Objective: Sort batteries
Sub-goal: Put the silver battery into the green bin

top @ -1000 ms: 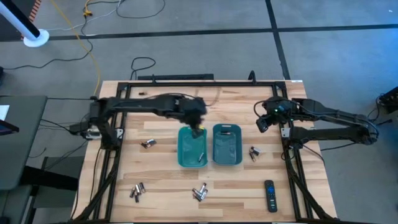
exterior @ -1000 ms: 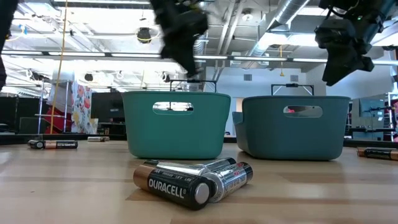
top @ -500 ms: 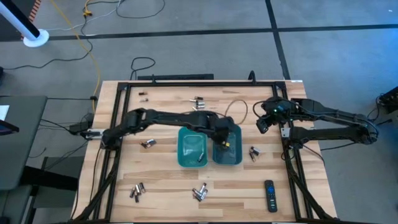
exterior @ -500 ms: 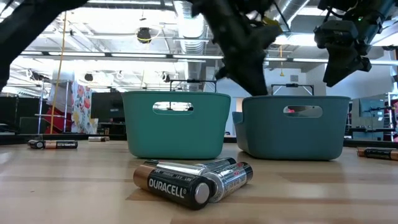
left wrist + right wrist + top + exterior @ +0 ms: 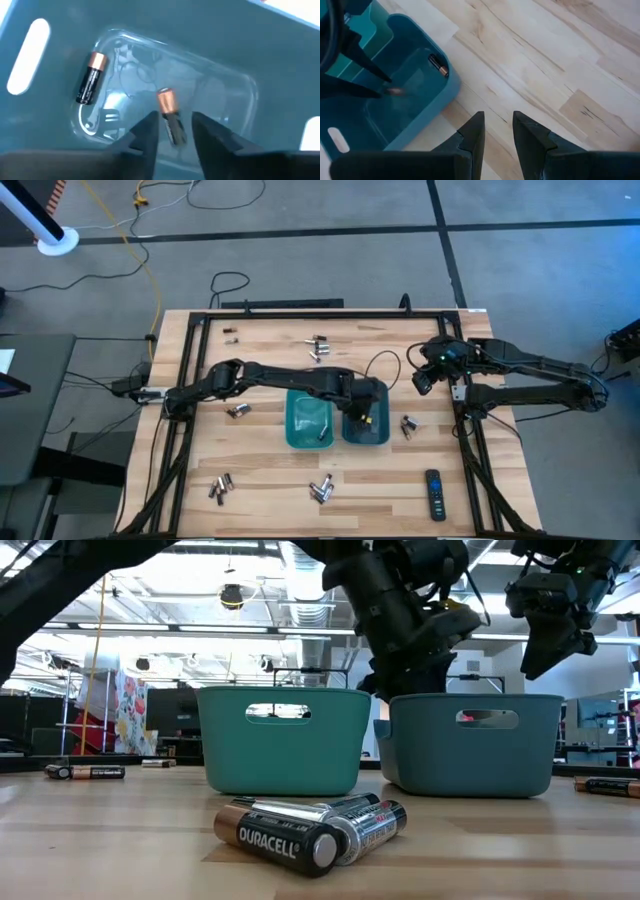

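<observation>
L gripper over right teal bin, fingers apart, dark copper-tipped battery just past its fingertips, not gripped.
A 2nd dark cell lies on that bin's floor. Left teal bin holds a cell too. R gripper hangs open above bare tabletop, right of bins. More batteries scattered on table.
</observation>
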`<state>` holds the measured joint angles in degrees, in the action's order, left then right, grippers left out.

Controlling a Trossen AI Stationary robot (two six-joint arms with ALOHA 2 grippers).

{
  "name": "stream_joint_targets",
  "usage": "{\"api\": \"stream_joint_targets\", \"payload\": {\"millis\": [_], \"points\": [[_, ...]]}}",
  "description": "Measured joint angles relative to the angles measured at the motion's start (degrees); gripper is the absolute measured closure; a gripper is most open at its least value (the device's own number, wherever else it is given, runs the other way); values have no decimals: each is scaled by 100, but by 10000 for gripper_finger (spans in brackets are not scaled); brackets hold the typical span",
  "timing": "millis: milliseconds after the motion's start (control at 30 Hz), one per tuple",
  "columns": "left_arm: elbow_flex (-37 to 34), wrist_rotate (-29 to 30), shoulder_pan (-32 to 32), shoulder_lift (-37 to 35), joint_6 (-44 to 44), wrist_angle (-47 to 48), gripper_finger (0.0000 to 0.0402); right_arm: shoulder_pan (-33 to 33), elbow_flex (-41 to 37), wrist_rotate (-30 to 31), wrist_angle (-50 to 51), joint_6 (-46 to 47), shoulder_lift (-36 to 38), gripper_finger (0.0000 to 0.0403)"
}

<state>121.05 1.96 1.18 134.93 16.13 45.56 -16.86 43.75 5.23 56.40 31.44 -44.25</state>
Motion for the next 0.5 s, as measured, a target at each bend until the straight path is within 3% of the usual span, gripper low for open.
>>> {"api": "stream_joint_targets", "payload": {"millis": [167,500], "points": [[9,2,-4,-9,54,-10,241,0,0,0,2,2,0,285],[7,97,-134,-570,-179,42,237,39,0,-35,29,144,0,285]]}}
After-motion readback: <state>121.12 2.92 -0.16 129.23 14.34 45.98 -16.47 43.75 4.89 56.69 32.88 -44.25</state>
